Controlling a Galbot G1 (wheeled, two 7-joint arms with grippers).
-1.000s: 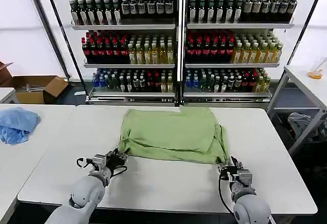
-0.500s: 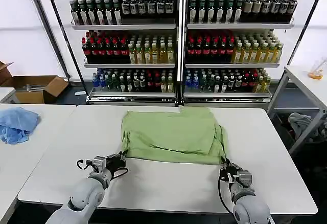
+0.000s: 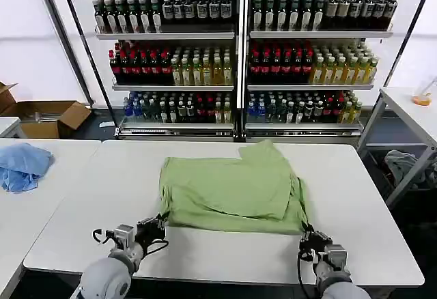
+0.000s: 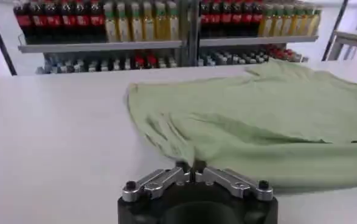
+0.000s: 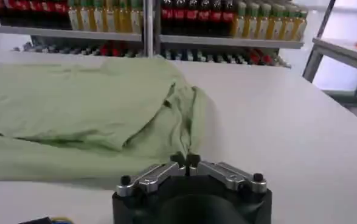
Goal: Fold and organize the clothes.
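From the head camera I see the soft green shirt (image 3: pixel 232 188), folded and rumpled, mid-table (image 3: pixel 89 196). Left gripper (image 3: pixel 160 221) pinches its 7 o'clock corner; right gripper (image 3: pixel 305 233) its 5 o'clock corner. My wrist cameras show both fingertip pairs clamped on fabric.

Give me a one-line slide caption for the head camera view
Both grippers, left and right, pinch the near corners of a light green shirt on the white table.

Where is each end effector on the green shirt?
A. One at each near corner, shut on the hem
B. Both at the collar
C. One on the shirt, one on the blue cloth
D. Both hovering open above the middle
A: the left end effector and right end effector each pinch a near corner of the shirt.
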